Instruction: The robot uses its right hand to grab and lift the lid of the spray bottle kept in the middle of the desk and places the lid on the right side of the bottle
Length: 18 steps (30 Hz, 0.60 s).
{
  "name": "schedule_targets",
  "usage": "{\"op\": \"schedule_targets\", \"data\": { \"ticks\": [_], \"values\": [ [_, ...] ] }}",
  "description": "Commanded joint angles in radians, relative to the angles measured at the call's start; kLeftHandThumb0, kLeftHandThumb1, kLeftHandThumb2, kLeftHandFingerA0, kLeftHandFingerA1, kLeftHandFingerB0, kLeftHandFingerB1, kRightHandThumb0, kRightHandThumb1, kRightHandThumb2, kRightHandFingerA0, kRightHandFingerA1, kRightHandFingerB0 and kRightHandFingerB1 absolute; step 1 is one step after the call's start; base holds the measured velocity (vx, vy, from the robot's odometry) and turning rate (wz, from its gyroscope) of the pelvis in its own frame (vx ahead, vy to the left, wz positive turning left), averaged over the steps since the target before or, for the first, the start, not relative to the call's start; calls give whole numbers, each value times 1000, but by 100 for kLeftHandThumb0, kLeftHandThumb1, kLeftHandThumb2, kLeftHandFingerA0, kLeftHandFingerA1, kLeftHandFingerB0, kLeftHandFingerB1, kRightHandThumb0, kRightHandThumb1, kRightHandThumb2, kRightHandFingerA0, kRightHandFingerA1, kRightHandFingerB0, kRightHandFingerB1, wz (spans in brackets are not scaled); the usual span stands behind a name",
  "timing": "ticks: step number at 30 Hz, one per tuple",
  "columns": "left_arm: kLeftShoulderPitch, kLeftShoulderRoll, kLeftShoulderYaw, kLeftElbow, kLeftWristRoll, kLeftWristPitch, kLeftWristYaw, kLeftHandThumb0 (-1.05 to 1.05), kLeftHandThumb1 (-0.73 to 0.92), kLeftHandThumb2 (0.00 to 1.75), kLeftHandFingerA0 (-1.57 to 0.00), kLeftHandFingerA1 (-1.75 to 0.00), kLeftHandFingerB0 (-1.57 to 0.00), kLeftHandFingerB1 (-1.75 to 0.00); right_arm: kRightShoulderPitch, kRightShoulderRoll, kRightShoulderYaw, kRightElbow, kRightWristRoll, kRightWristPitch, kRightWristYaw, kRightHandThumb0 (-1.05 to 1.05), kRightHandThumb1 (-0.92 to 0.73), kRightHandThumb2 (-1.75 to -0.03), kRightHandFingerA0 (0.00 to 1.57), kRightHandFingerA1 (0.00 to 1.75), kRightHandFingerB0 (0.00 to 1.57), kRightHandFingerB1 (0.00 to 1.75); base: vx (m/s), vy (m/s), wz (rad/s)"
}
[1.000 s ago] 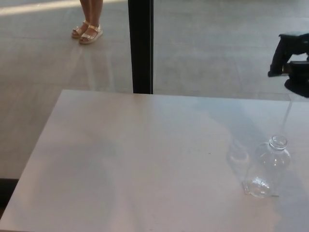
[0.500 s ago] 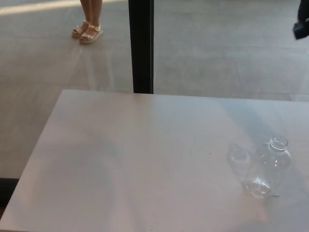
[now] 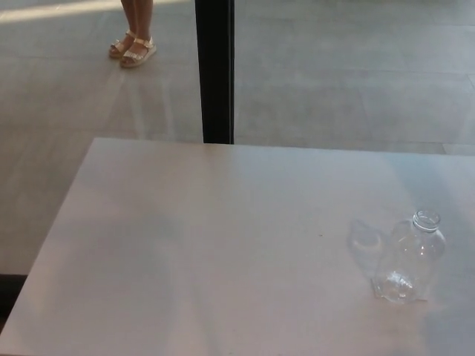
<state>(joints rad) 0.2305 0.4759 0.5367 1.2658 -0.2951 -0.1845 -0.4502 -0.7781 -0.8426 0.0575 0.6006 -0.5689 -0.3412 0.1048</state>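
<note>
1. A clear, see-through plastic spray bottle [image 3: 417, 256] stands upright on the pale grey worktop [image 3: 185, 245], toward the robot's right and near the front edge rather than at the centre
2. The bottle's round neck [image 3: 426, 219] is open at the top; no cap or spray head sits on it
3. The lid itself shows nowhere on the worktop, neither beside the bottle nor elsewhere, so where it is cannot be told from this view
4. Neither robot hand is in the picture, so nothing can be said of the fingers, whether they are spread, closed, or holding the lid
5. Judged from the bare neck, the lifting step looks done, while the placing step is not yet done: the spot on the worktop to the right of the bottle holds no lid
6. The next move would call for the right hand to come down on the right side of the bottle, keeping apart from its light, easily tipped body, and set the lid flat on the worktop there
7. Beyond the worktop, a black upright post [image 3: 214, 70] rises from the grey tiled floor [image 3: 349, 74], and a person's feet in light sandals [image 3: 132, 50] stand far off at the top left
</note>
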Motion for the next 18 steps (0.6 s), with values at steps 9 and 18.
{"op": "schedule_targets", "data": {
  "ticks": [9, 18],
  "values": [
    [-4, 13, -3, 19, 7, -23, 25, -93, 89, 67, -58, -52, -40, -38, 333, 223, 54, 45, -31, 9, -222, -29, -53, -103, 113, 162, 87, 128, 0, 0, 0],
    [-11, 11, -2, 16, 2, -22, 25, -95, 88, 67, -58, -54, -40, -39, 280, 232, 136, 209, -70, 53, -266, -25, -73, -85, 87, 155, 79, 85, 0, 0, 0]
  ]
}}
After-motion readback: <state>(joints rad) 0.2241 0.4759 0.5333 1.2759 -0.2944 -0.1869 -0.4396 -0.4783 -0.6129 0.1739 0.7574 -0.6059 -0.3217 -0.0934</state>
